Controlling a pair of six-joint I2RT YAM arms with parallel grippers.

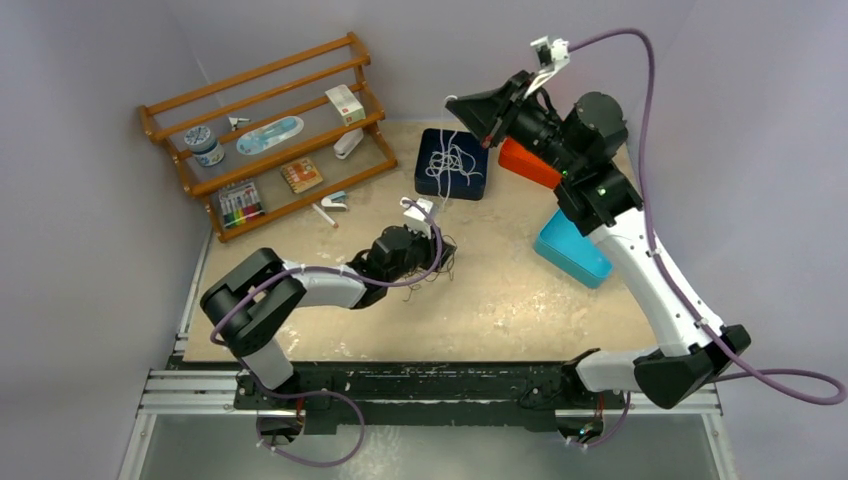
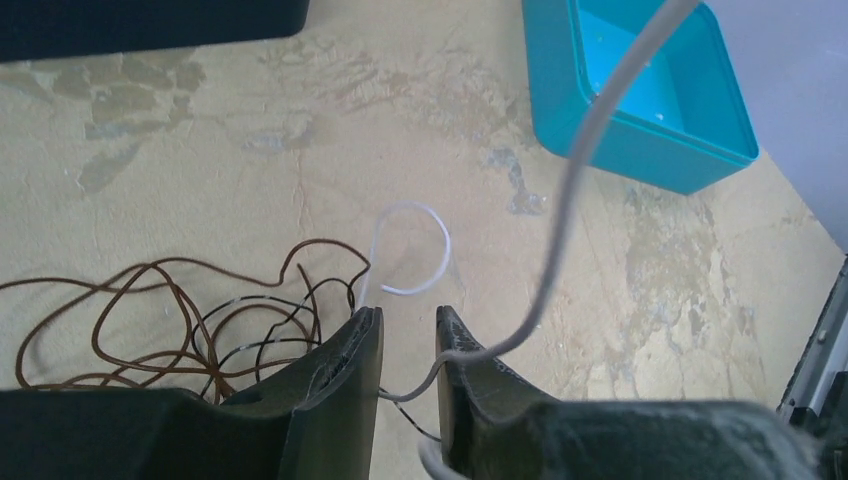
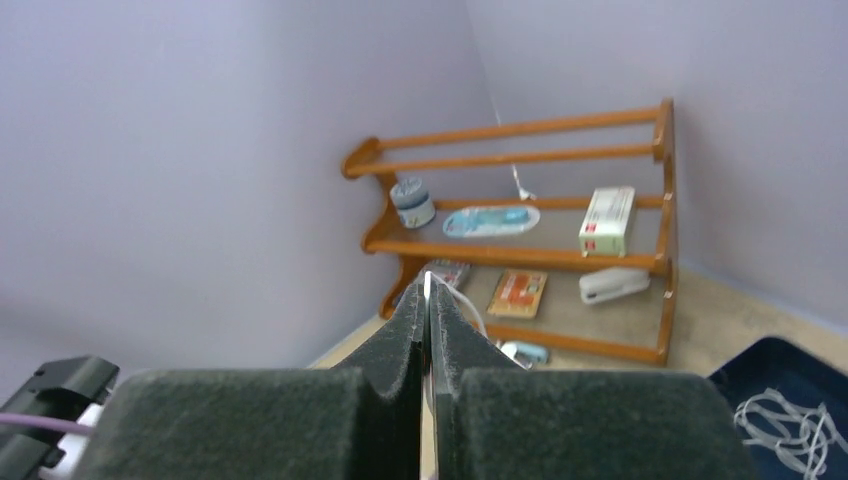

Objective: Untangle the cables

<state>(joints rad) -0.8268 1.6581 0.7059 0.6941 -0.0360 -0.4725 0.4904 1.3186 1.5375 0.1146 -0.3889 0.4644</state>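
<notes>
Pinches the white cable (image 2: 565, 210) high in the closed right tool (image 3: 427, 300), passes it through the slightly parted left tool (image 2: 408, 330) beside brown and black cables (image 2: 190, 310) tangled on the bench (image 2: 250, 150); seems light, limp, best gripped near crossings.

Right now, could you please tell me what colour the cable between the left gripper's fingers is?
White; the cable shows best in the left wrist view.

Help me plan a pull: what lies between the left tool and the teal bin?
Bare table, crossed by the white cable off the left tool; left wrist view.
</notes>
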